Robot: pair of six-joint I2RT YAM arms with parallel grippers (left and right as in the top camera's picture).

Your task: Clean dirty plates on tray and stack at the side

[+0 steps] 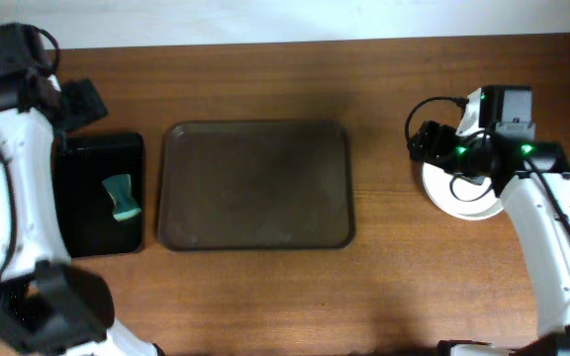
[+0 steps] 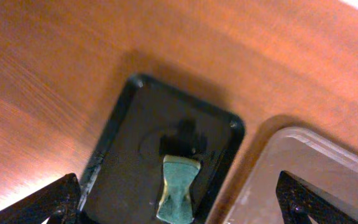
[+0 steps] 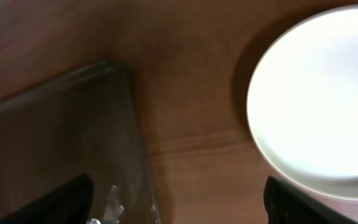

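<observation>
The brown tray (image 1: pixel 255 185) lies in the middle of the table with no plates on it; its edge shows in the right wrist view (image 3: pixel 61 137) and the left wrist view (image 2: pixel 303 168). White plates (image 1: pixel 455 198) are stacked at the right, partly under the right arm, and show in the right wrist view (image 3: pixel 316 93). A green sponge (image 1: pixel 120 196) lies in a small black tray (image 1: pixel 99 193); both show in the left wrist view: sponge (image 2: pixel 178 188), black tray (image 2: pixel 135 143). My left gripper (image 2: pixel 179 208) is open and empty above the sponge. My right gripper (image 3: pixel 179 202) is open and empty between tray and plates.
The wooden table (image 1: pixel 394 277) extends around the trays. A pale wall strip runs along the far edge. Both arm bases sit at the front corners.
</observation>
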